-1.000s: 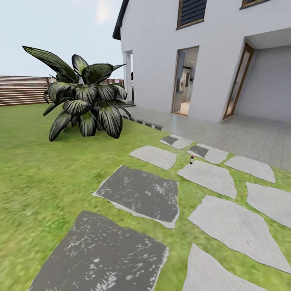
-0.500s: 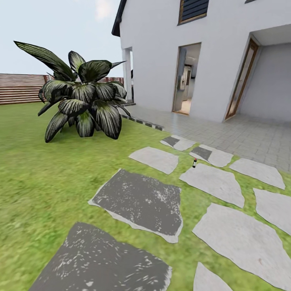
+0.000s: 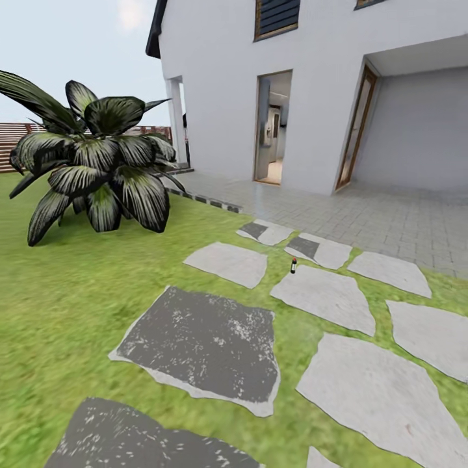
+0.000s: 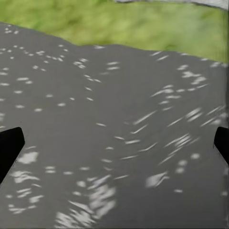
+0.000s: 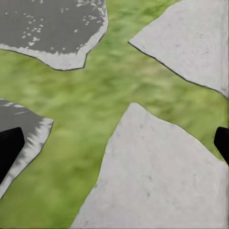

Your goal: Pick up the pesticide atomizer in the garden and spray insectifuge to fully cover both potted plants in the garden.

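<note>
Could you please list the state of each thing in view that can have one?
Small bottle: upright, on the far left corner of a pale paving stone, untouched.
House door: open, interior showing.
Big plant: standing on the lawn, no pot visible.
Left gripper: open, empty, over a dark stone.
Right gripper: open, empty, over grass and a pale stone.

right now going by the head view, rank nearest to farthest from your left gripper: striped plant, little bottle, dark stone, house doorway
1. Dark stone: directly under the left gripper, jaws open.
2. Little bottle: ahead, slightly right, on a pale stone.
3. Striped plant: farther back, on the left lawn.
4. House doorway: farthest, beyond the paving.
</note>
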